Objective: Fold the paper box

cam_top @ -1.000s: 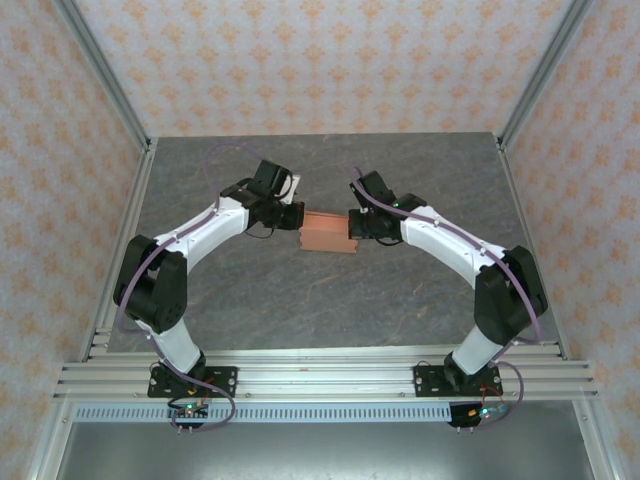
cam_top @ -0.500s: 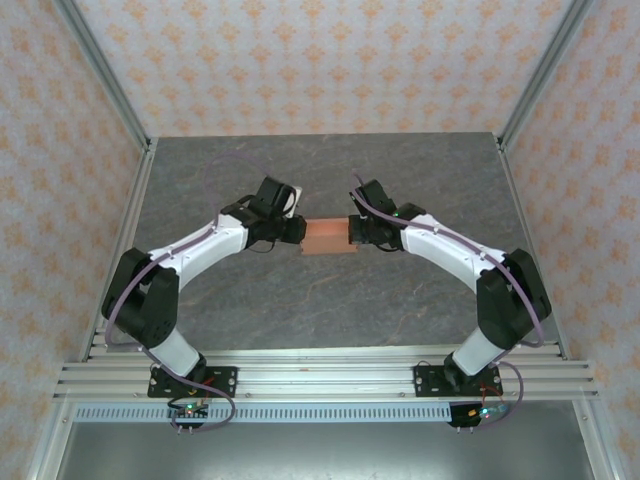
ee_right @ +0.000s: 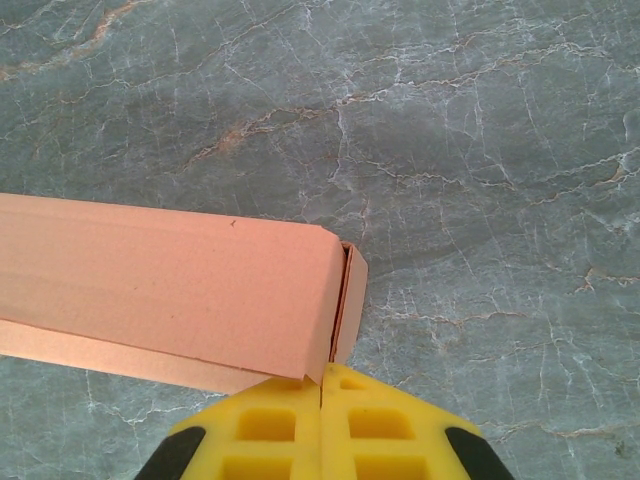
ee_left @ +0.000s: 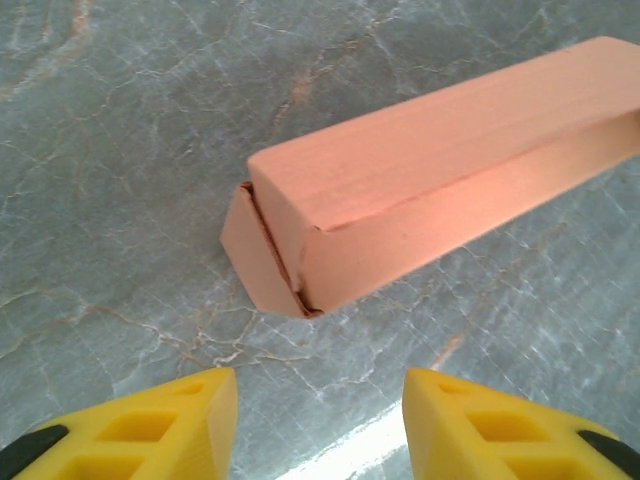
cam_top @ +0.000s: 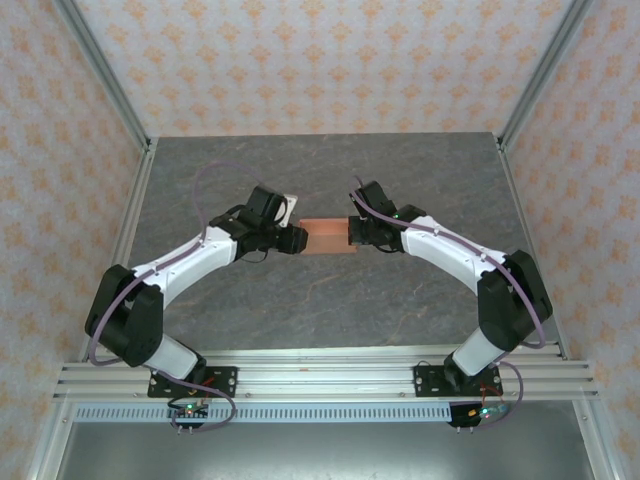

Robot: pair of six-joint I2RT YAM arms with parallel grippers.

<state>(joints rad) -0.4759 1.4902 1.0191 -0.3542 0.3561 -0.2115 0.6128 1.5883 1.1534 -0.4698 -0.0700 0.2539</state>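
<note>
The paper box [cam_top: 325, 236] is a long salmon-orange folded box lying on the grey marble table [cam_top: 400, 180] between the two arms. My left gripper [cam_top: 297, 239] sits just off its left end, open. In the left wrist view the box [ee_left: 430, 180] lies ahead of the yellow fingers [ee_left: 160, 425], apart from them, with its end flap [ee_left: 255, 260] slightly ajar. My right gripper [cam_top: 352, 232] is at the box's right end. In the right wrist view its yellow fingertips [ee_right: 322, 385] are pressed together, touching the lower corner of the box [ee_right: 170, 285] beside the end flap [ee_right: 350, 300].
Aluminium frame posts [cam_top: 105, 85] and patterned walls [cam_top: 320, 60] enclose the table on three sides. The rail [cam_top: 320, 380] carrying both arm bases runs along the near edge. A pale streak [ee_left: 370, 445] crosses the table between the left fingers.
The left gripper has opened and drawn back from the box's left end. The box has settled lower and flatter on the table. The right gripper stays shut at the right end.
</note>
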